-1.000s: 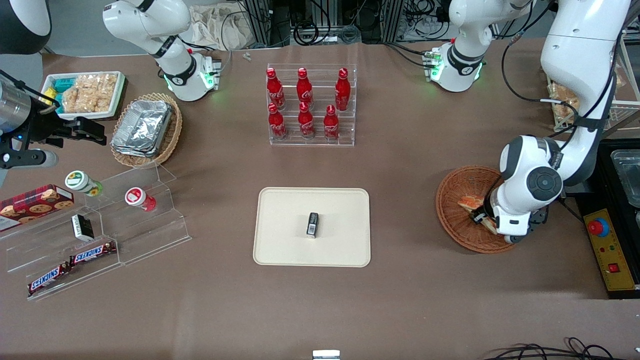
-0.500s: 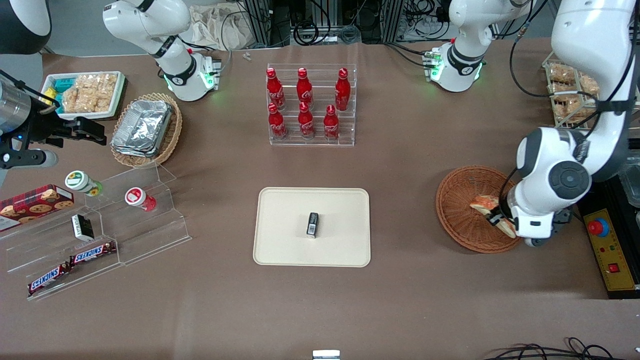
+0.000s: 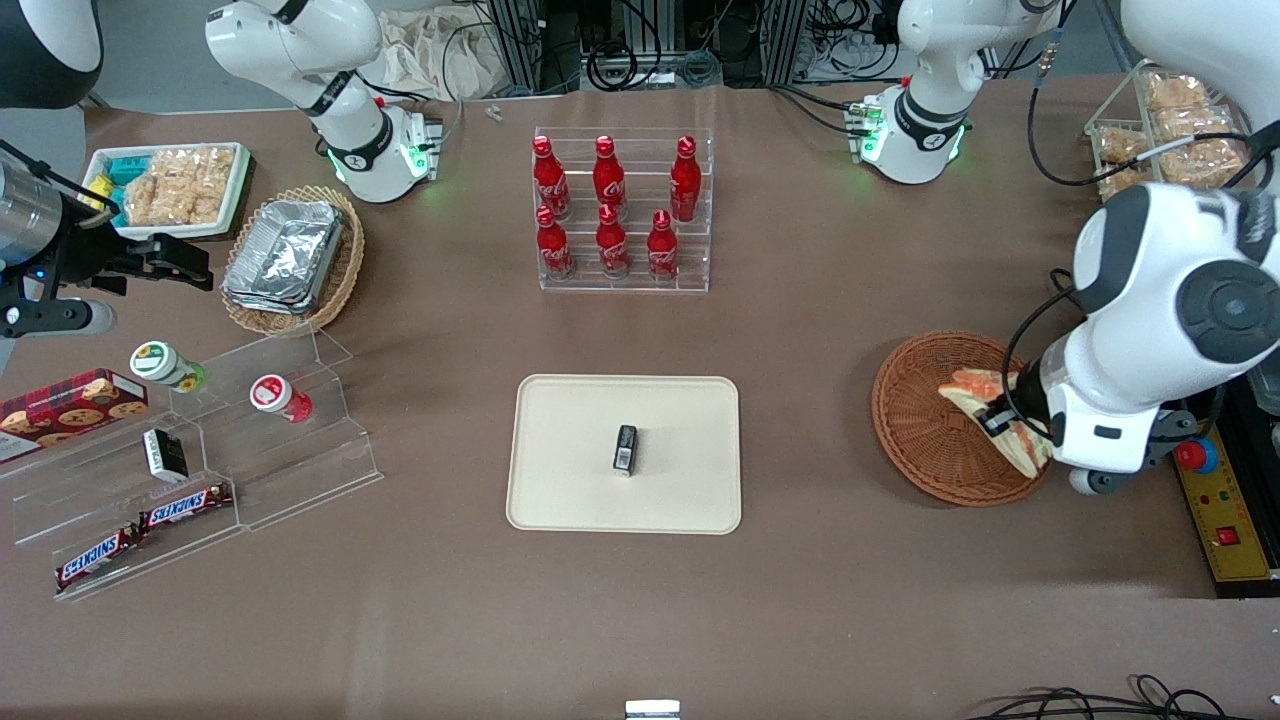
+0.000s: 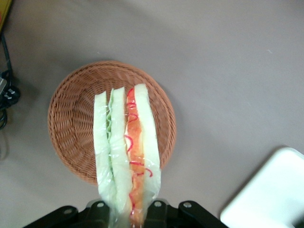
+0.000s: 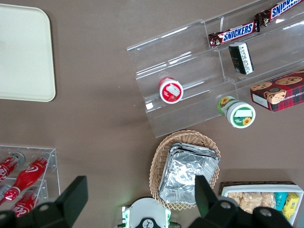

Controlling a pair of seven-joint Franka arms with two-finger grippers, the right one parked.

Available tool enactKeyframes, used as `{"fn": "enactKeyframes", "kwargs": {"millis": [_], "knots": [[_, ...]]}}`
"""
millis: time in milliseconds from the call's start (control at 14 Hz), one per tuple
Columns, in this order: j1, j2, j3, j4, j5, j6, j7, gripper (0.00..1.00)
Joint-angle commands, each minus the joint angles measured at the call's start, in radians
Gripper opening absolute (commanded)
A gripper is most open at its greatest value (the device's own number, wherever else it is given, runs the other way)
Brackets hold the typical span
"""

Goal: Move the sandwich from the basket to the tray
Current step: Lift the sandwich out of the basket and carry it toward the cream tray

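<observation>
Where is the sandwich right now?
The sandwich hangs in the air above the basket, pinched by the gripper at the working arm's end of the table. It has not reached the tray.

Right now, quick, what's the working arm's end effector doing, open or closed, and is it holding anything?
Left end effector: closed on the sandwich, lifted above the basket.
</observation>
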Motion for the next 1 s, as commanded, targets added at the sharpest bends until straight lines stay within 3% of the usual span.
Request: {"fn": "enactKeyframes", "kwargs": {"millis": [0, 214, 429, 643, 929], "knots": [[-0.002, 0.018, -0.072, 0.077, -0.020, -0.059, 0.098, 0.00], [-0.017, 0.059, -0.191, 0.089, -0.014, -0.037, 0.113, 0.00], [-0.107, 0.148, -0.195, 0.106, -0.002, 0.044, 0.142, 0.00], [-0.218, 0.267, -0.193, 0.109, 0.135, 0.208, 0.152, 0.00], [-0.273, 0.390, -0.192, 0.106, 0.144, 0.303, 0.155, 0.00]]}}
